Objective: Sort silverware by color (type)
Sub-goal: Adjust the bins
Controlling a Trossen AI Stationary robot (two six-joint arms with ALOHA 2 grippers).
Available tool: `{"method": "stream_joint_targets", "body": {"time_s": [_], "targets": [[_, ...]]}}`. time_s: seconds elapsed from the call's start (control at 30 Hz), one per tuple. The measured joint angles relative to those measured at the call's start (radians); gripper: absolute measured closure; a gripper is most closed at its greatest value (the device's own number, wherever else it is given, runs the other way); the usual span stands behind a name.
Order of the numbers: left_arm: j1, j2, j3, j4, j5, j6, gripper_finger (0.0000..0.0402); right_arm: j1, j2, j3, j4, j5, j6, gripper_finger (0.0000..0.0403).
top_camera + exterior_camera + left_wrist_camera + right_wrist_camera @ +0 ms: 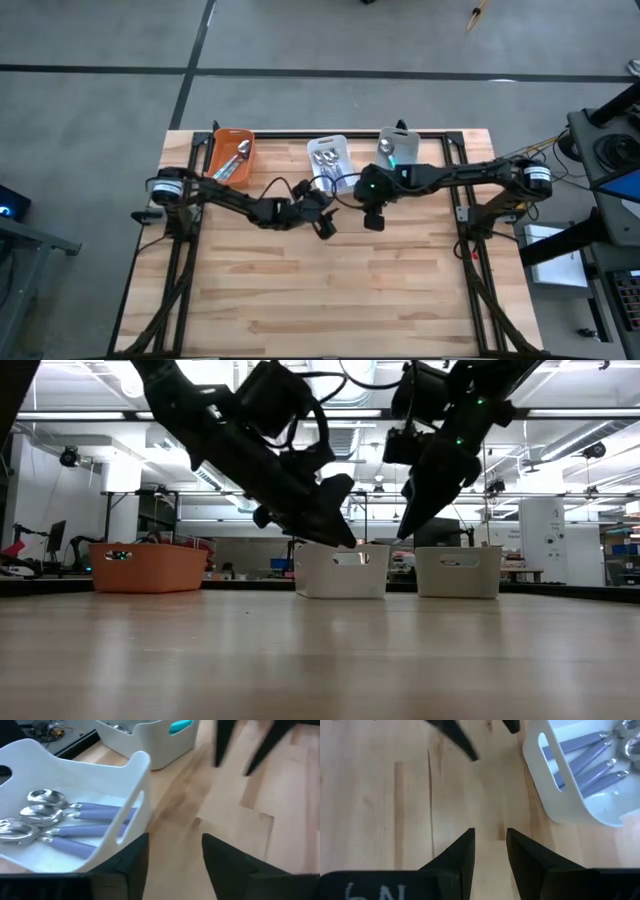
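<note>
Closest to me the wooden table (330, 290) is bare, and a bit further in the two dark arms meet near the middle, with the left gripper (326, 226) hanging just in front of the white bin (328, 160), its fingers (131, 860) apart and nothing between them, and the right gripper (373, 220) beside it, its fingers (460, 855) a little apart and also holding nothing. At the far edge stand three bins in a row: the white bin holds spoons with purple handles (75, 817), the orange bin (232, 157) holds more silverware (238, 156), and the grey bin (397, 147) holds a piece with a teal handle (180, 726)
</note>
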Motion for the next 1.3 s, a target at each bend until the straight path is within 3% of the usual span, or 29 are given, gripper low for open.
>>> {"method": "stream_joint_targets", "body": {"time_s": [0.27,0.53,0.77,1.13,1.3], "targets": [[0.066,0.005,-0.001,0.001,0.005,0.002,0.0311,0.0,-0.08,-0.066,-0.041,0.001,0.07,0.03],[0.117,0.005,-0.008,-0.007,0.003,0.012,0.0351,-0.013,-0.161,-0.174,-0.12,0.02,0.159,0.03],[0.155,0.005,-0.01,-0.01,0.0,-0.008,0.0363,-0.063,-0.196,-0.218,-0.166,0.144,0.214,0.03],[0.165,0.005,-0.01,-0.01,0.0,-0.061,0.0363,-0.25,-0.19,-0.266,-0.128,0.163,0.215,0.03],[0.163,0.005,-0.01,-0.009,0.001,-0.073,0.0363,-0.333,-0.19,-0.288,-0.136,0.246,0.231,0.0301]]}}
